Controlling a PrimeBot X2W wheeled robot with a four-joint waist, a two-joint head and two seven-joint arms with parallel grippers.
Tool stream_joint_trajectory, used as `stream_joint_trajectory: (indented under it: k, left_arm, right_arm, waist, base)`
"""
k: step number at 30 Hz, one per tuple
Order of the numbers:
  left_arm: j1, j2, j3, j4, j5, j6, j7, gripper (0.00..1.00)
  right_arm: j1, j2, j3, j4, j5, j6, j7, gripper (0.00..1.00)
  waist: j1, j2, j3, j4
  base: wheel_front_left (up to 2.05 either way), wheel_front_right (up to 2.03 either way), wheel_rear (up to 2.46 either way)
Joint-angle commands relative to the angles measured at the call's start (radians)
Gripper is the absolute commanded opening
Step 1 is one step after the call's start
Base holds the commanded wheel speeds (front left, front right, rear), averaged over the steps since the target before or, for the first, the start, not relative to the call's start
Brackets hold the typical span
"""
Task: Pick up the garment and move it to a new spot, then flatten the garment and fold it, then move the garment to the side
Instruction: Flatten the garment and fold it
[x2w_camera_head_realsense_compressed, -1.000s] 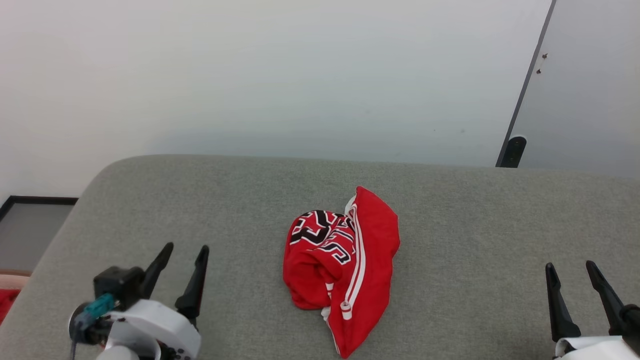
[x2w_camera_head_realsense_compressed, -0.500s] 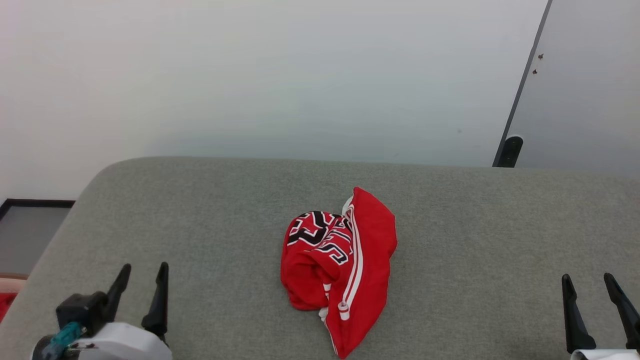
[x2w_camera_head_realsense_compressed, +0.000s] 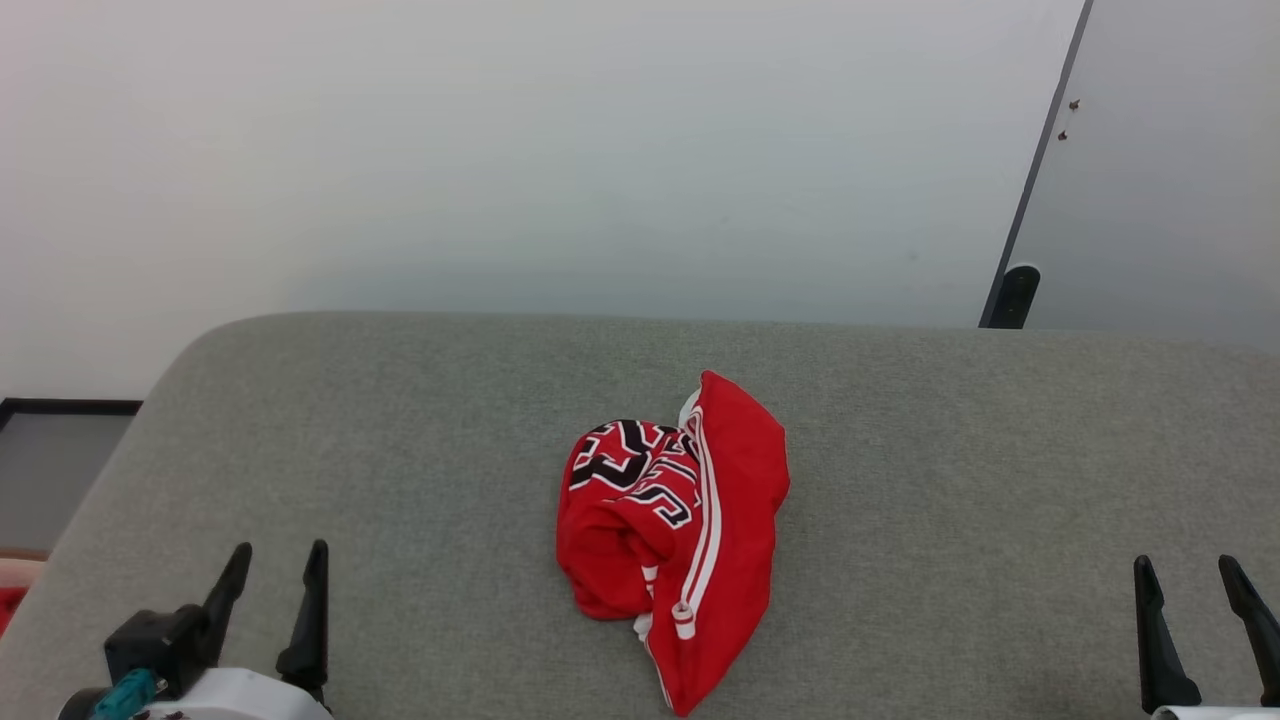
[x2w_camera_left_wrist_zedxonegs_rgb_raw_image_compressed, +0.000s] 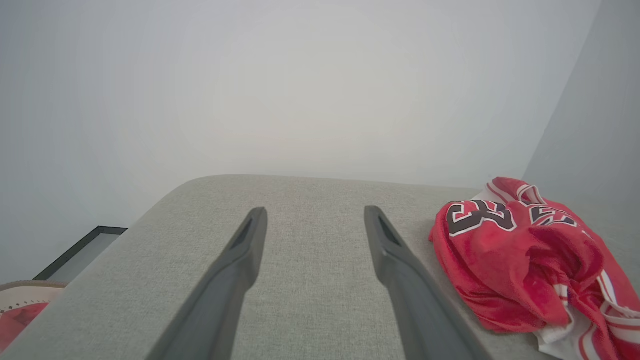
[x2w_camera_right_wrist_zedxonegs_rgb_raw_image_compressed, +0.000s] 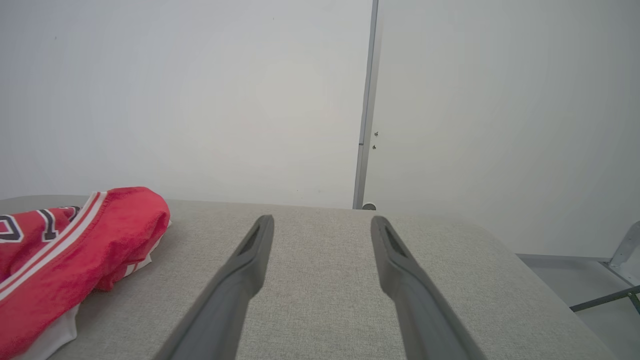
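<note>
The garment (x2w_camera_head_realsense_compressed: 675, 530) lies crumpled in a heap at the middle of the grey padded table (x2w_camera_head_realsense_compressed: 400, 400); it is red with white striped trim and black, white-outlined lettering. In the left wrist view the garment (x2w_camera_left_wrist_zedxonegs_rgb_raw_image_compressed: 525, 255) sits to the right of my fingers; in the right wrist view the garment (x2w_camera_right_wrist_zedxonegs_rgb_raw_image_compressed: 65, 245) is at the left. My left gripper (x2w_camera_head_realsense_compressed: 280, 548) stands open at the lower left, well apart from the cloth. At the lower right my right gripper (x2w_camera_head_realsense_compressed: 1185, 562) is open too, nothing between its fingers.
A pale wall rises behind the table, with a dark vertical door edge (x2w_camera_head_realsense_compressed: 1035, 170) at the right. A dark-framed panel (x2w_camera_head_realsense_compressed: 60, 440) and a bit of red cloth (x2w_camera_head_realsense_compressed: 8, 605) lie off the table's left edge. A metal frame (x2w_camera_right_wrist_zedxonegs_rgb_raw_image_compressed: 620, 280) stands off the table's right end.
Both grippers have drawn back toward the bottom edge, the left one also leftward. The camera has shifted slightly. The garment lies as before.
</note>
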Motion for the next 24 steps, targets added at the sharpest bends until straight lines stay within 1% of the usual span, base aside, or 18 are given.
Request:
stream_joint_trajectory:
  k: [1,7,11,14,19,24]
  left_arm:
    - [0.010,-0.006,0.006,0.001,0.006,-0.006,-0.004,1.00]
    - [-0.007,-0.017,0.044,0.029,0.008,-0.010,-0.004,1.00]
    - [-0.015,-0.004,0.058,0.041,0.020,-0.008,-0.004,1.00]
    - [-0.020,0.012,0.074,0.047,0.030,0.000,-0.004,1.00]
    - [-0.020,0.018,0.108,0.053,0.022,0.025,-0.004,1.00]
    - [-0.033,0.010,0.091,0.062,0.031,0.029,-0.003,1.00]
  right_arm:
    - [0.013,0.004,-0.006,-0.002,-0.006,0.004,-0.004,1.00]
    - [0.015,0.007,0.020,0.005,-0.006,0.004,-0.004,1.00]
    - [0.003,0.007,0.067,0.016,0.002,0.004,-0.004,1.00]
    - [-0.010,0.014,0.110,0.023,0.002,0.004,-0.004,1.00]
    - [-0.013,0.021,0.153,0.037,0.010,0.004,-0.004,1.00]
    - [-0.011,0.018,0.174,0.054,0.023,0.004,-0.004,1.00]
  waist:
    - [0.0000,0.0000,0.000,0.003]
    - [0.0000,0.0000,-0.004,0.034]
    - [0.0000,0.0000,-0.008,0.072]
    - [0.0000,0.0000,-0.012,0.104]
    - [0.0000,0.0000,-0.016,0.153]
    - [0.0000,0.0000,-0.014,0.204]
  base:
    - [0.00,0.00,0.00]
    - [0.00,0.00,0.00]
    - [0.00,0.00,0.00]
    - [0.00,0.00,0.00]
    - [0.00,0.00,0.00]
    - [0.00,0.00,0.00]
